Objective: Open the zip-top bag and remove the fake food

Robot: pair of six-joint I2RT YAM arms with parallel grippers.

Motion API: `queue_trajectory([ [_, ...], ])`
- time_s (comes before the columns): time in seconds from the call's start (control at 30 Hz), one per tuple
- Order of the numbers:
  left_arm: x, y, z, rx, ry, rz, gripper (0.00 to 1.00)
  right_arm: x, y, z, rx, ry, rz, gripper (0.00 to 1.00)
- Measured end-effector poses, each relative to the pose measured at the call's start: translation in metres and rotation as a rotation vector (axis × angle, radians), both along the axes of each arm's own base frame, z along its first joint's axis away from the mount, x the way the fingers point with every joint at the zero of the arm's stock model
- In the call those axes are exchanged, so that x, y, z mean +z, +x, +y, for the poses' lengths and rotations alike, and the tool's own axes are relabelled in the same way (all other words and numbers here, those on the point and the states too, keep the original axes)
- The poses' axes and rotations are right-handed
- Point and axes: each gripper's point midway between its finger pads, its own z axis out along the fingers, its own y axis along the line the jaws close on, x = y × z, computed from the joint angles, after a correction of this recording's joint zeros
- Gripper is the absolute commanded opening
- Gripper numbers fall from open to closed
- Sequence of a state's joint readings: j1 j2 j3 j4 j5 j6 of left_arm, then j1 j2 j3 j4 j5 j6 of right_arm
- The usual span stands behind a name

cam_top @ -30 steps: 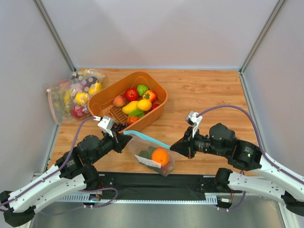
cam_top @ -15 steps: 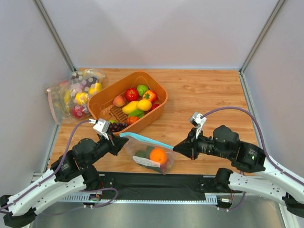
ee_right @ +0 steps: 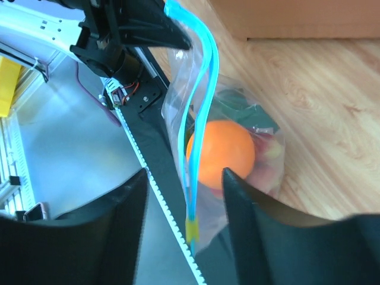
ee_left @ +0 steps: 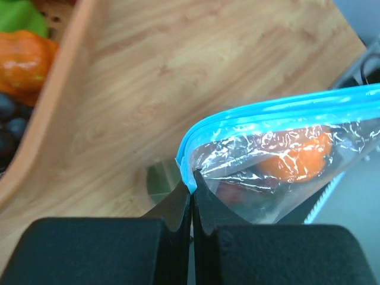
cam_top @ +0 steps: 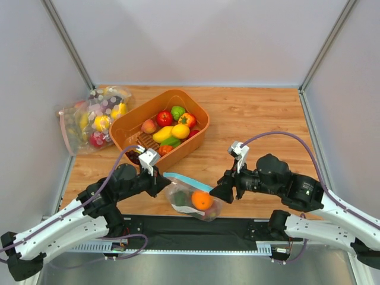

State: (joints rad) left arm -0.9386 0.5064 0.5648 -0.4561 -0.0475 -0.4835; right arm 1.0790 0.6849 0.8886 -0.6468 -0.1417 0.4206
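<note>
Barely started tbh: zip-top bag sits mid near edge, looks unzipped, fake food all inside. Left gripper pinches its blue-strip corner; right gripper gapes at the other end.

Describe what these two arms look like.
The left arm and right arm have white lower links and chunky black joints. A purple cable loops along each to a small grey box at the wrist. The fingers are black and tapered.

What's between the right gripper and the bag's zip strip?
Nothing visible. The zip strip hangs between the right gripper's open fingers, and the left gripper pinches its other end.
</note>
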Motion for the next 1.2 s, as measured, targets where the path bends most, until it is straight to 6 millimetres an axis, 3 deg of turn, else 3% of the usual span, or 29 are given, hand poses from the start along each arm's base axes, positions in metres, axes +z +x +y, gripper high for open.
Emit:
queue_trajectory([
  [0.07,-0.002,-0.008,-0.011,-0.080,0.003,0.015,0.00,-0.002,0.001,0.004,0.007,-0.015,0.004,0.69],
  [0.17,0.001,-0.022,-0.024,-0.195,-0.015,0.026,0.00,0.002,0.004,0.009,0.015,-0.024,0.000,0.72],
  [0.4,0.034,-0.049,-0.042,-0.404,-0.136,-0.042,0.00,0.032,0.012,0.018,0.017,0.022,-0.069,0.74],
  [0.53,0.052,-0.061,-0.044,-0.479,-0.199,-0.090,0.00,0.039,0.017,0.027,0.026,0.045,-0.100,0.68],
  [0.73,0.063,-0.070,-0.046,-0.533,-0.237,-0.119,0.00,0.024,0.018,0.051,0.083,0.021,-0.059,0.52],
  [0.93,0.064,-0.072,-0.047,-0.549,-0.241,-0.119,0.00,-0.001,0.014,0.056,0.114,-0.016,-0.006,0.48],
  [1.2,0.064,-0.073,-0.047,-0.554,-0.242,-0.119,0.00,-0.007,0.010,0.053,0.116,-0.012,0.004,0.46],
])
